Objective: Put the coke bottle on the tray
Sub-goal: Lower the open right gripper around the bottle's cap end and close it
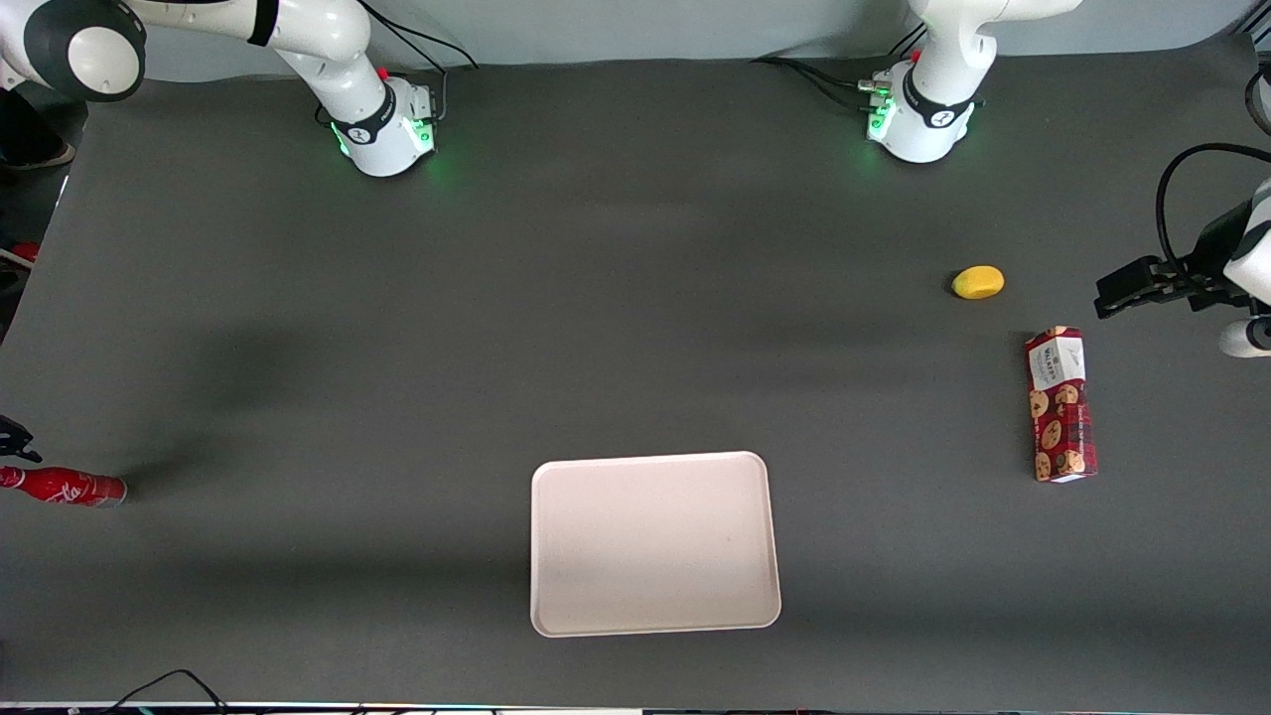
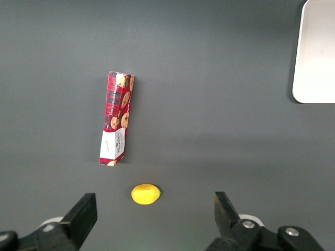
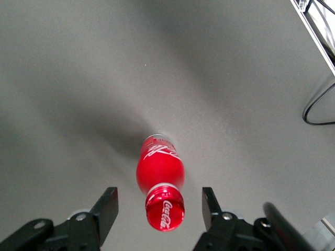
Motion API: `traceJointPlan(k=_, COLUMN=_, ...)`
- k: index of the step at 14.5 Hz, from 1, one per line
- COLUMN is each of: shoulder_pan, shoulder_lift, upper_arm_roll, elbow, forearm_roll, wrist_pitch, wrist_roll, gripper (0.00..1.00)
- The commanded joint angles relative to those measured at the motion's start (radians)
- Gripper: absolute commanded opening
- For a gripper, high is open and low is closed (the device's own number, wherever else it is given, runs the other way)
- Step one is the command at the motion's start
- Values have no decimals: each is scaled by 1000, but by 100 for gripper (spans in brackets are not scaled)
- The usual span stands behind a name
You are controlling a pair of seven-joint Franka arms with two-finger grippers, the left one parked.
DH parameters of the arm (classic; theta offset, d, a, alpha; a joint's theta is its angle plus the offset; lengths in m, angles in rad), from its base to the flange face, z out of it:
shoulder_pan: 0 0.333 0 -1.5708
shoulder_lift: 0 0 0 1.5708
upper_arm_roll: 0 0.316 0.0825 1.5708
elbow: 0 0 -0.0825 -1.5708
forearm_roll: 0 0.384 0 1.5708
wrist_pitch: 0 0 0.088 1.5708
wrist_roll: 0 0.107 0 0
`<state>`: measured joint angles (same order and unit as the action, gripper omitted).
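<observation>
My hand (image 3: 159, 209) hangs over the coke bottle (image 1: 65, 487), fingers spread either side of its cap, at the working arm's end of the tabletop (image 1: 635, 298). Tray (image 1: 653, 542) sits mid-tabletop, near the front camera, well apart from the bottle. Cookie box (image 1: 1060, 404) and lemon (image 1: 978, 282) lie toward the parked arm's end, lemon farther from camera.

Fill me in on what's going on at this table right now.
The right arm's gripper hangs open above the coke bottle, its fingers either side of the cap without gripping it. The bottle stands at the working arm's end of the table. The tray is unoccupied, nearer the front camera at mid-table. A cookie box and a small yellow object lie toward the parked arm's end.
</observation>
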<state>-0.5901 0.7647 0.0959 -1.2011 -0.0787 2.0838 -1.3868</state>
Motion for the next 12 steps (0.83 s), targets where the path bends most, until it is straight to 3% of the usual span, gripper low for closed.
traceJointPlan(k=1, shoulder_pan=-5, shoulder_lift=18, upper_arm_roll=7, elbow=35, forearm_roll=22, wrist_pitch=-7, wrist_roll=-32, gripper=59)
traceJointPlan(k=7, shoulder_pan=-5, shoulder_lift=16, upper_arm_roll=7, elbow=35, forearm_roll=20, wrist_pitch=-8, wrist_roll=-31, gripper=11)
traceJointPlan(k=12, shoulder_pan=3, shoulder_lift=-31, upper_arm_roll=13, elbow=34, forearm_roll=23, wrist_pitch=-28, wrist_roll=-17, gripper=2)
